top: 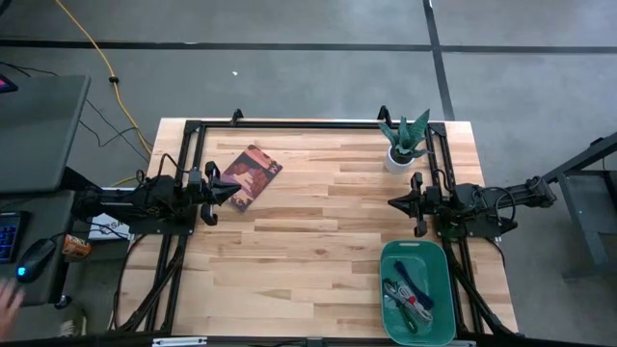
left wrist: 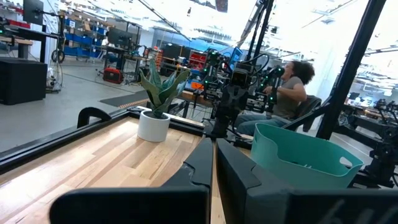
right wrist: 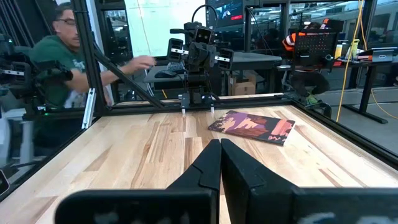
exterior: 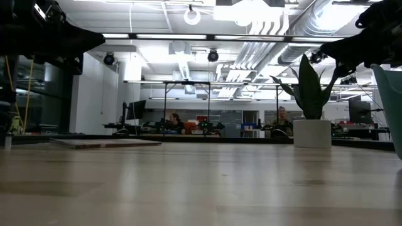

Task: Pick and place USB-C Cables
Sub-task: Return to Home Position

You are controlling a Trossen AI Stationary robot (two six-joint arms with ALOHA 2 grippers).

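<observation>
The USB-C cables (top: pixel 410 297) lie as a heap of small bundles in the teal bin (top: pixel 388 262) at the table's near right; green, dark blue and white with red show. A silver-grey one I cannot make out. My left gripper (top: pixel 237 191) is shut and hovers at the table's left, over the near corner of the brown-red booklet (top: pixel 254 173). In the low view that arm is well above the table. My right gripper (top: pixel 393 202) is shut and hovers at the table's right, on the far side of the bin. Both point toward the table's middle.
A potted plant (top: pixel 403 145) stands at the far right, behind my right arm. The booklet (right wrist: pixel 254 126) lies flat at the far left. A black frame (top: pixel 308 123) runs along the table's edges. A person (right wrist: pixel 59 56) moves beside the left arm; another (left wrist: pixel 289 87) sits beyond the right arm.
</observation>
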